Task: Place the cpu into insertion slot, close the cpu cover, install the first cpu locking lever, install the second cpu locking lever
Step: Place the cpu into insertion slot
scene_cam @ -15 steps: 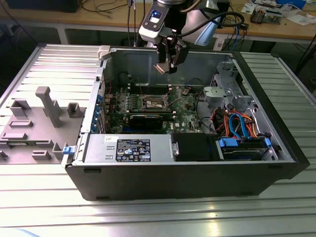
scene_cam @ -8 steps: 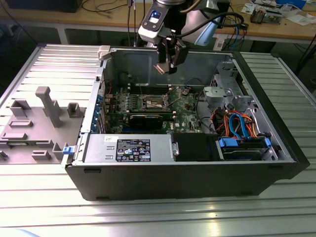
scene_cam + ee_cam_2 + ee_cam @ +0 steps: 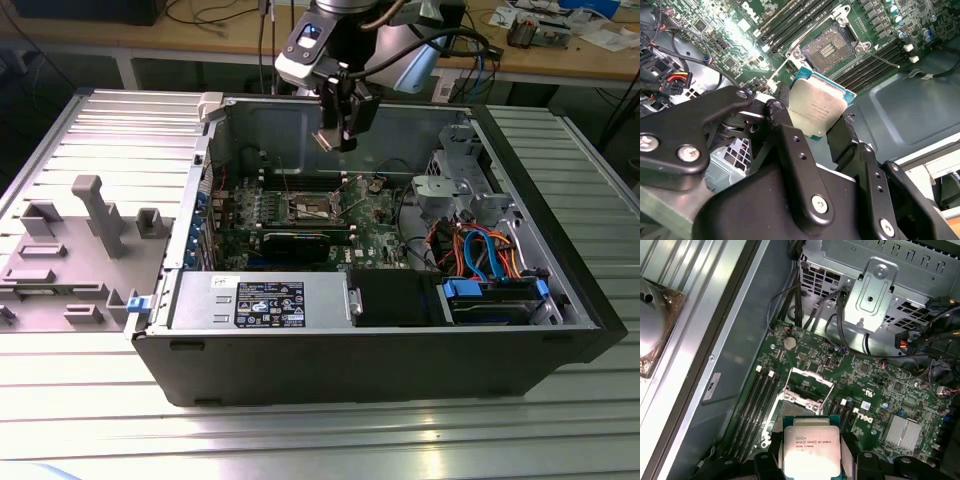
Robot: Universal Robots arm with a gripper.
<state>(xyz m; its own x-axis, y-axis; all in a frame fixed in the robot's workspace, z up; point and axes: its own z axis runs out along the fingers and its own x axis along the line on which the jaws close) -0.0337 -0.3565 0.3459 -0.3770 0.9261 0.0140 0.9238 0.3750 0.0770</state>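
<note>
My gripper (image 3: 812,119) clamps the cpu (image 3: 817,102) by 2 edges. Socket (image 3: 827,47) lies below me, mid board (image 3: 880,390), w/ a gap btwn it & cpu.

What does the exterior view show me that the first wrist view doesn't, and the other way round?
Exterior view: the whole case, its power supply, and a grey fixture beside it at the exterior view's left. First wrist view: the cpu up close, clamped in the gripper, and the cover swung open. Both: the motherboard and the slot, with the gripper hanging above them.
</note>
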